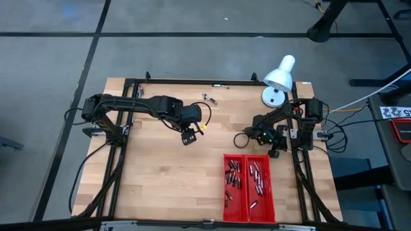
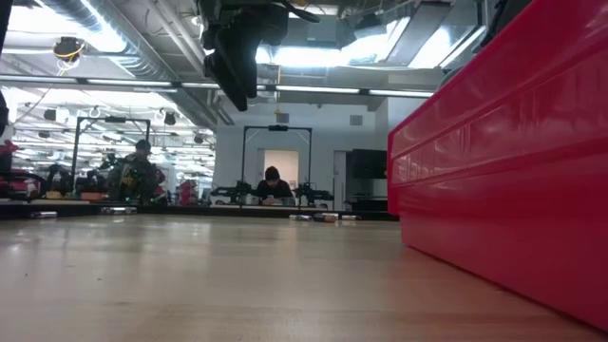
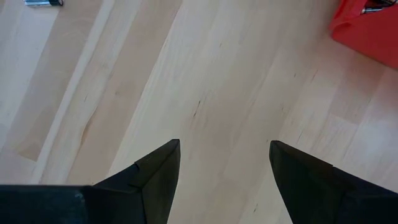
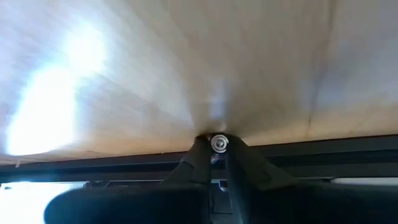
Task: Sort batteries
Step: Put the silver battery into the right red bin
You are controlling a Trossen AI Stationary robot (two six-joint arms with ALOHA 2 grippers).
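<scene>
My right pincer [image 4: 212,163] is clamped on a single battery [image 4: 219,144], its round metal end showing between the fingertips. It works low over the tabletop [image 1: 167,173], just beyond the far end of the red tray [image 1: 248,212], toward the white lamp [image 1: 279,78].

My left pincer [image 3: 224,163] hangs with its fingers wide apart and nothing between them, over bare wood well to the lamp-less side of the tray, waiting.

Inside the tray, both compartments already hold a scatter of batteries [image 1: 232,176], one group in the half nearer my left arm and another in the half nearer my right, so I judge the sorting well advanced.

Several loose cells [image 1: 210,99] lie near the far rail of the tabletop, well apart from the tray; these, with the one in my grip, look to be what is left. Which compartment my held cell belongs in I cannot tell from here.

Beyond the tabletop, people [image 2: 272,185] sit at benches in the room behind.
</scene>
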